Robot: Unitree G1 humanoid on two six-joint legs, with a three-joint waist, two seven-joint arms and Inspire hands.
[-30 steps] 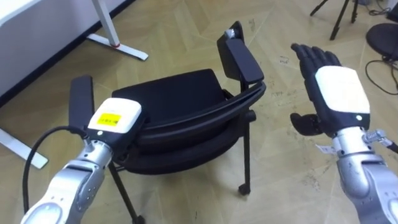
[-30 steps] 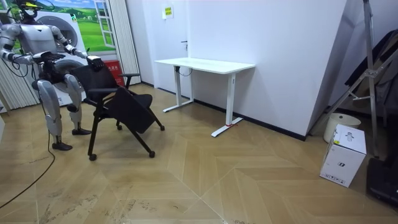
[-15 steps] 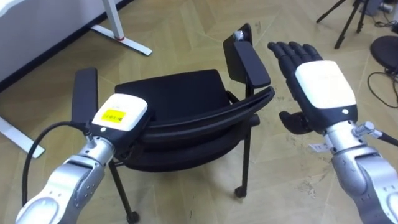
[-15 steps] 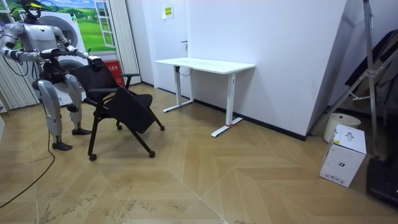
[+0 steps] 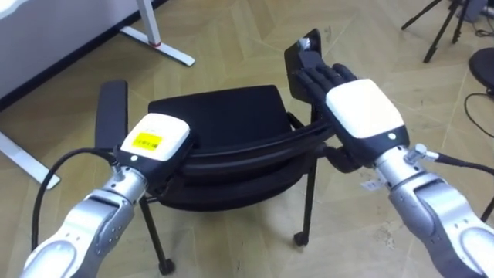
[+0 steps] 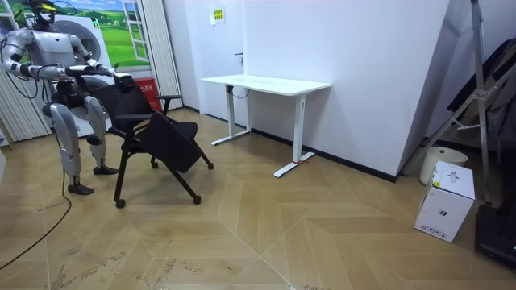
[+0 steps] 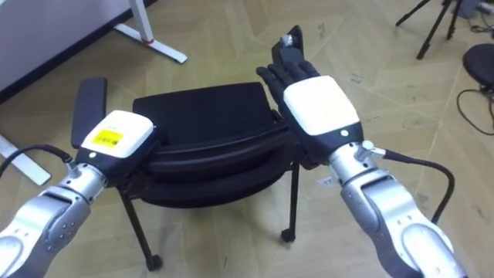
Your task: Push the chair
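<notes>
Black chair [image 5: 224, 116] on the wood floor [image 5: 231, 31], just ahead at 12 o'clock in the eye views. Faces away: backrest [image 5: 247, 150] nearest, seat [image 5: 220, 112] reaching out toward 12 o'clock. Long line of the backrest's top rail from 9 o'clock to 3 o'clock, rising a little toward 3. Left armrest [image 5: 112, 112] at 10 o'clock and right armrest [image 5: 299, 55] at 1 o'clock, both pointing toward 12 o'clock. Stands on thin legs, with a caster [image 5: 302, 239] at 5 o'clock.

Left robot hand [image 5: 154, 140] set on the backrest's 9 o'clock end, white back uppermost. Fingers curled closed around the rail.

Right robot hand [image 5: 356, 112] at the backrest's 3 o'clock end. Fingers [image 5: 318, 77] straight and close together, stretched toward 11 o'clock over the right armrest's pad; thumb lower, beside the rail.

White desk [image 6: 266, 83] against the wall, well apart from the chair. In the room view, robot upright behind the chair at the room view's left, arms out to the backrest, seat pointing toward the room view's right. Tripod [image 5: 444, 27] at 2 o'clock.
</notes>
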